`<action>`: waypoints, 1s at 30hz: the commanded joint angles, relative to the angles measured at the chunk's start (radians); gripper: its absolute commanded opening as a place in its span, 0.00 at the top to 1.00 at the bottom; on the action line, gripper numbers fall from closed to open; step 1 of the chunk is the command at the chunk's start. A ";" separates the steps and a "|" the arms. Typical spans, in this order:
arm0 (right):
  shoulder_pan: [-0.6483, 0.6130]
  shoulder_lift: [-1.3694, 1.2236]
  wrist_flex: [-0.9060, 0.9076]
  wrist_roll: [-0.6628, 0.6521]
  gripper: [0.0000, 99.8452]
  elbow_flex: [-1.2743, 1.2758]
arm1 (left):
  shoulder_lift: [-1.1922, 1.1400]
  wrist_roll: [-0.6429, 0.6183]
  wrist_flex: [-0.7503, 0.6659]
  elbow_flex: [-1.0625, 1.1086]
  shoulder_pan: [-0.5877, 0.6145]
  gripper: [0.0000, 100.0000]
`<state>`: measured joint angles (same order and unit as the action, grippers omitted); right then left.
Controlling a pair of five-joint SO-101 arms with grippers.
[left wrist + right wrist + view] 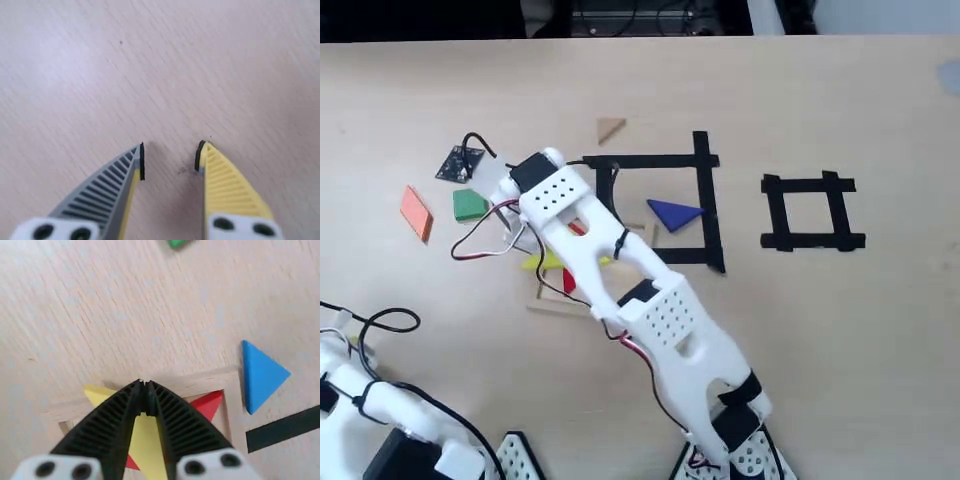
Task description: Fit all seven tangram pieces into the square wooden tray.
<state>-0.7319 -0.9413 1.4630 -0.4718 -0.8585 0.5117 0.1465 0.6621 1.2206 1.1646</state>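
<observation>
Operator: Right pincer [145,390] status?

Technician: Pressed together, holding nothing, above the tray [200,381] rim, mid worktop [880,350]. Blue triangle [260,372] lies just outside that rim; right arm nearer. Left pincer [170,160]: spread, near the front-left corner.

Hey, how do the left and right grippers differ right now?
The left gripper is open; the right gripper is shut on nothing. The left has one grey and one yellow finger; the right's are black. The left is over bare table; the right is over the rim of the tray, the yellow piece and the red piece. Both have ribbed fingers.
</observation>
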 commanded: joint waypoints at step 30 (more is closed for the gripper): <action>0.147 0.010 0.262 -0.011 0.99 0.008 | 0.020 0.008 -0.012 -0.004 -0.008 0.80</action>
<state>-0.6398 -0.9490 1.7054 -0.4733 -0.8600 0.5117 0.1465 0.6621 1.2206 1.1646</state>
